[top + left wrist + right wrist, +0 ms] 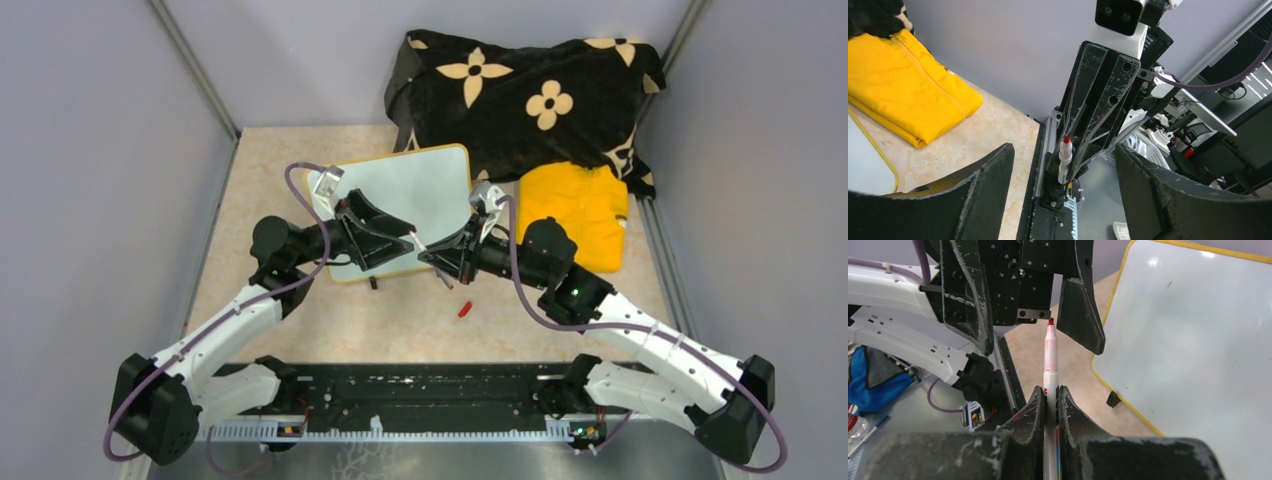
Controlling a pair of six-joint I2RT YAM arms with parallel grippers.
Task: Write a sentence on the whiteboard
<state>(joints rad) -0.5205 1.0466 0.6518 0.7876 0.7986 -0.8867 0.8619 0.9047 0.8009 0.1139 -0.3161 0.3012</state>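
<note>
Marker [1050, 357] clamped in right claw [1050, 392], beside whiteboard [1198, 340]

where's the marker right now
The marker is clamped in the right gripper jaws, seen in the right wrist view. Its bare red tip points at the left gripper's open jaws, just left of the whiteboard's yellow-framed edge.

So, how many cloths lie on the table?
2: a black blanket with tan flowers at the far edge; a folded yellow cloth right of the yellow-framed whiteboard. More may hide beneath.
</note>
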